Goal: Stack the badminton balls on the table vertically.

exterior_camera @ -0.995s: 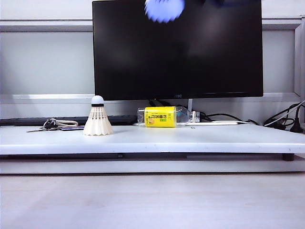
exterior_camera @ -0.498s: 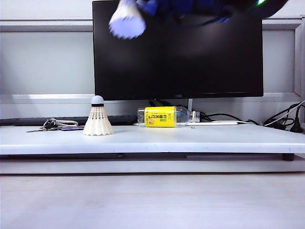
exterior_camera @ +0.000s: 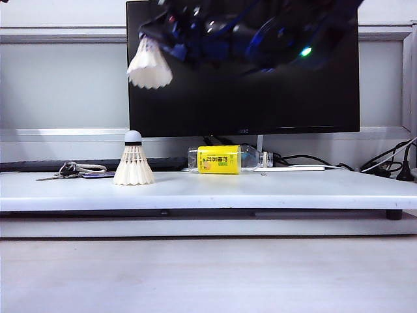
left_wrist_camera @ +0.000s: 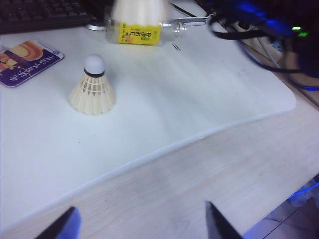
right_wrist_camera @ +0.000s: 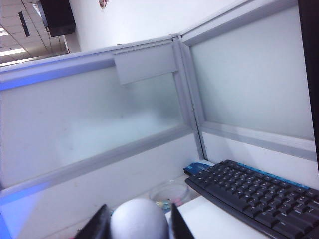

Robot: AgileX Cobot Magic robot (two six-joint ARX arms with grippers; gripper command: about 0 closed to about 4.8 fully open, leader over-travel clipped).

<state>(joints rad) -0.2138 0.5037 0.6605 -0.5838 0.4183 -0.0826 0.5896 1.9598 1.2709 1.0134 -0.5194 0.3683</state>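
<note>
Two shuttlecocks: one standing, one carried.
Monitor: black, upright behind the table's rear edge.
Table: long white slab, resting on pale wood-grain surface.
Right gripper: high before the monitor's upper left corner, clenched on the cork tip of one shuttlecock.
Left gripper: fingers spread wide, nothing between them, above the wood-grain surface just off the table's front edge.
Bottle: yellow-labelled, lying on its side near the rear edge.
Held shuttlecock: skirt down, tilted, well above the standing one.
Standing shuttlecock: skirt down, cork up, left part of the table.
Keys: near rear left edge.
</note>
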